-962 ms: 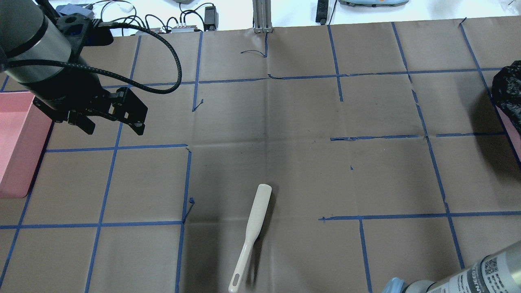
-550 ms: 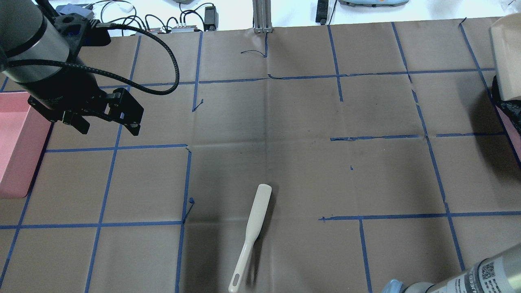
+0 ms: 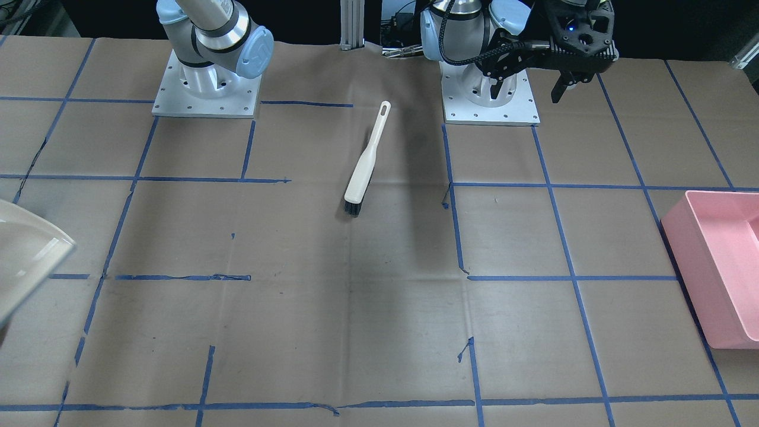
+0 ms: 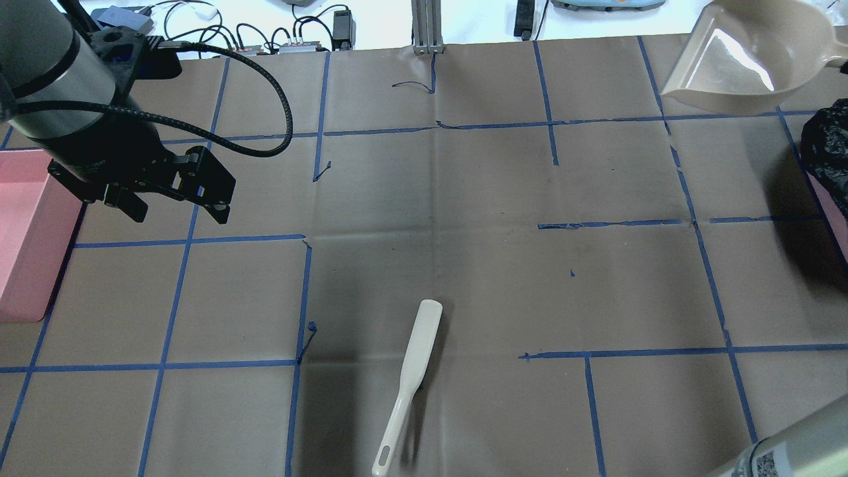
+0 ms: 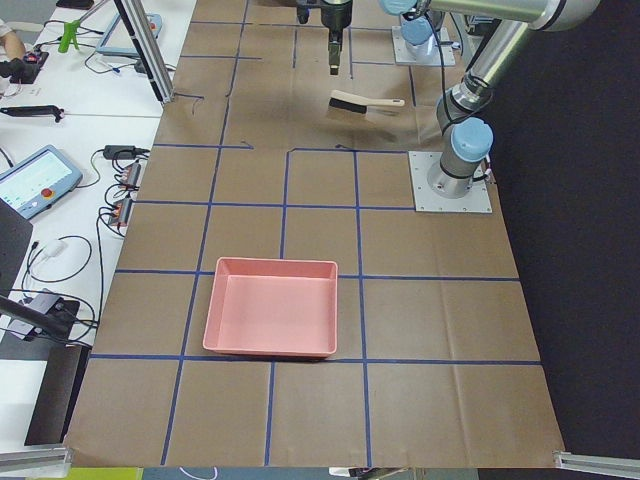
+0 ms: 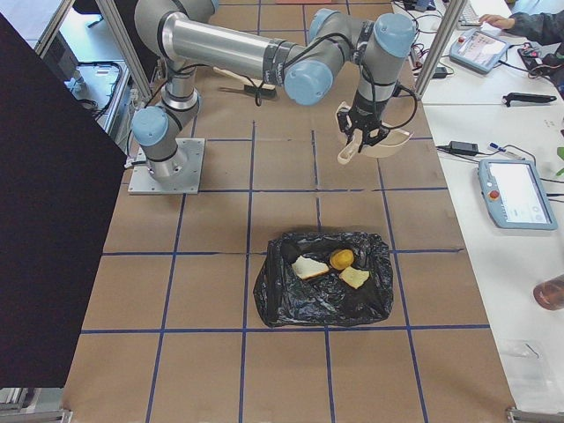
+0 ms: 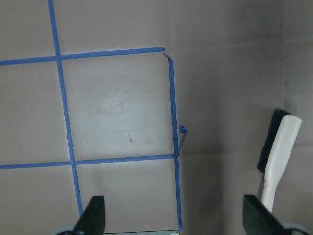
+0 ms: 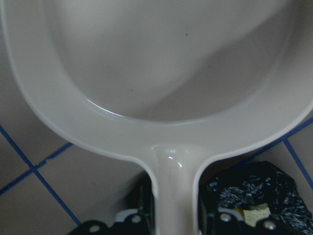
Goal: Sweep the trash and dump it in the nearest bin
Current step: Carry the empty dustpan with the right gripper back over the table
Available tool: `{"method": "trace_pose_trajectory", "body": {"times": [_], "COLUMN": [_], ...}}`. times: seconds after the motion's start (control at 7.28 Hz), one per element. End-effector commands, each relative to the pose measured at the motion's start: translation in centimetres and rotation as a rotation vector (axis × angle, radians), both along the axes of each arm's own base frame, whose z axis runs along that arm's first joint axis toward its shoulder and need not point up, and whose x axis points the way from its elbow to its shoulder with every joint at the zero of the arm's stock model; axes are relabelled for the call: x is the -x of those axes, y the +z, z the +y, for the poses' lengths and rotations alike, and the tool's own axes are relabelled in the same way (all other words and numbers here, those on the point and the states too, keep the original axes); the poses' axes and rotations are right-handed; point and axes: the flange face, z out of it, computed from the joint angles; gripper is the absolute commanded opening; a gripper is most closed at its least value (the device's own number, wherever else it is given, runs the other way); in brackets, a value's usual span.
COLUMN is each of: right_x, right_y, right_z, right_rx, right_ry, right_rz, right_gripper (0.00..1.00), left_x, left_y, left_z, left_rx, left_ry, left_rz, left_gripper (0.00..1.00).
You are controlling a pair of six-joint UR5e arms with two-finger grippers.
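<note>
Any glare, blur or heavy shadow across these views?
Overhead exterior: white glare streak on the dustpan, dark shadow band down the paper past the brush. Exterior front-facing: dustpan edge soft and glinting. Right wrist-mounted: pan fills the frame, slightly out of focus, small highlight on its handle. Left wrist-mounted: right side of the frame shaded.

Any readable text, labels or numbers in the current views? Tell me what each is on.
None can be read.
Right arm: a printed label with a code square shows at the frame edge, too cut off and blurred to read.
Pendant screens: too small to read.
Brush, dustpan, pink tub: no markings seen.
</note>
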Motion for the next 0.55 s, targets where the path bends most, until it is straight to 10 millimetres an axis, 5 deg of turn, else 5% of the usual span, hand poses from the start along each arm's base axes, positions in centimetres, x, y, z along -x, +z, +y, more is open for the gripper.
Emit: {"method": "trace_pose_trajectory", "body": {"times": [0.0, 0.41], "right_x": [-9.0, -24.3], "right_y": [-2.1, -4.8], "right_z": [-1.2, -2.6], "right_rx": [-0.019, -0.031], "right_ry": [-0.206, -0.480], "right_rz": [-0.061, -0.029], "right_gripper": [0.01, 0.01], "left_x": [-0.1, -0.3], "left_y": [0.0, 0.6], "left_z": [-0.6, -3.0], "left_rx": [-0.003, 0.069], "left_ry": [0.000, -0.018], "left_rz": [-0.008, -0.020], "left_gripper": [1.00, 1.00]}}
